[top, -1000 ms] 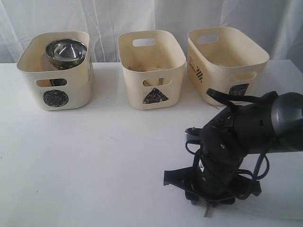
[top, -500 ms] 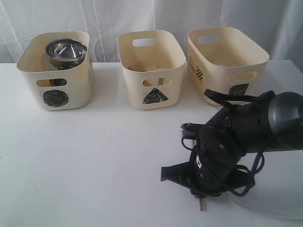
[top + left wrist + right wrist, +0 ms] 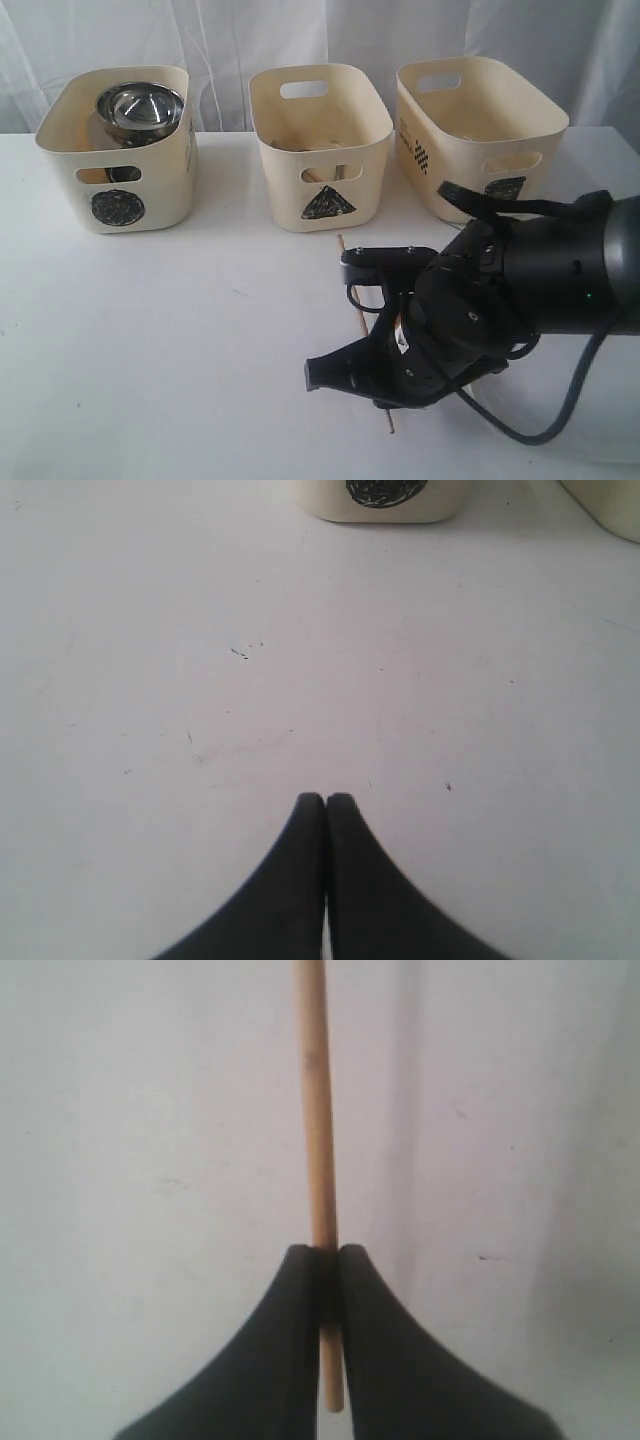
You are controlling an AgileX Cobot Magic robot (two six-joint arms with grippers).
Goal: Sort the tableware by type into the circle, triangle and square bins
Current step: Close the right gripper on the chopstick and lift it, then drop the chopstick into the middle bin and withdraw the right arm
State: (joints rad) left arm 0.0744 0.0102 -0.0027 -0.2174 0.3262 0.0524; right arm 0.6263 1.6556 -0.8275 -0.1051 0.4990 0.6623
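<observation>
the right gripper [image 3: 325, 1252] has just pinched shut on a wooden chopstick [image 3: 318, 1110] and raised it from the near edge of the table [image 3: 200, 330] — the arm now leans inward. the left gripper [image 3: 325, 800] is closed on nothing. farther back stands the triangle bin [image 3: 320, 140] — probably where the chopstick goes.

White table [image 3: 170, 340] with three cream tubs [image 3: 283, 190]

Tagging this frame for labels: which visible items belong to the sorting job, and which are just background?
Job:
- chopstick, clamped in right gripper
- steel bowl, in circle bin
- triangle bin
- square bin

Background:
- table
- white curtain
</observation>
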